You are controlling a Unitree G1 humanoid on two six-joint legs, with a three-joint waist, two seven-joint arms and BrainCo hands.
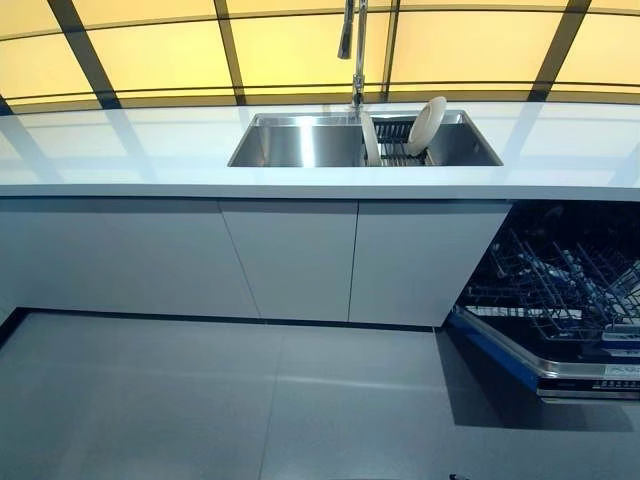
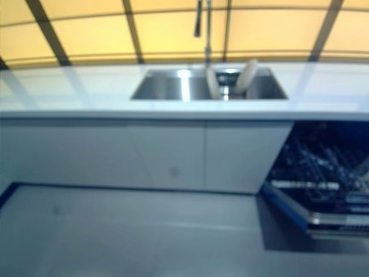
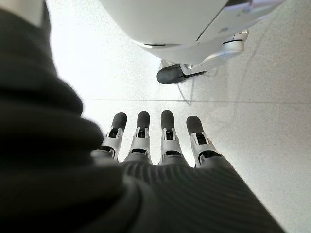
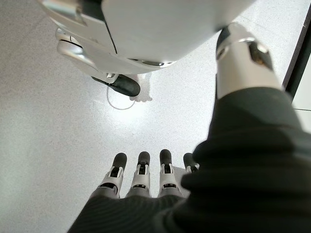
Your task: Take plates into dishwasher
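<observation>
Counter: a long white glossy worktop (image 1: 150, 150) runs across the head views, above plain grey cabinet doors (image 1: 290, 255).
Sink: a stainless steel rectangular sink (image 1: 295, 142) is set into the worktop, under a tall chrome tap (image 1: 357, 55).
Rack in sink: a dark wire dish rack (image 1: 398, 140) sits in the right part of the sink.
Plates: two white round plates stand on edge in this rack. One plate (image 1: 369, 137) is almost edge-on to the camera, close to the tap foot; the other plate (image 1: 426, 125) leans to the right and shows its face. They stand apart from each other, with rack wires between them.
Dishwasher: an open dishwasher (image 1: 560, 300) is under the worktop at the right, its door (image 1: 540, 365) folded down over the grey floor (image 1: 200, 400).
Dishwasher basket: a dark wire basket (image 1: 555, 280) is pulled out above the door. It seems to hold some items already, but I cannot tell what they are.
Left hand: the left hand (image 3: 150, 145) shows only in its own wrist view, pointing down to the floor. Its fingers (image 3: 167, 127) are straight, side by side, and hold nothing.
Right hand: the right hand (image 4: 141, 177) shows only in its own wrist view, also over the floor. Its fingers (image 4: 144, 165) are straight and relaxed, with nothing between them.
Window: yellow panels with dark frames (image 1: 300, 45) stand behind the worktop.
</observation>
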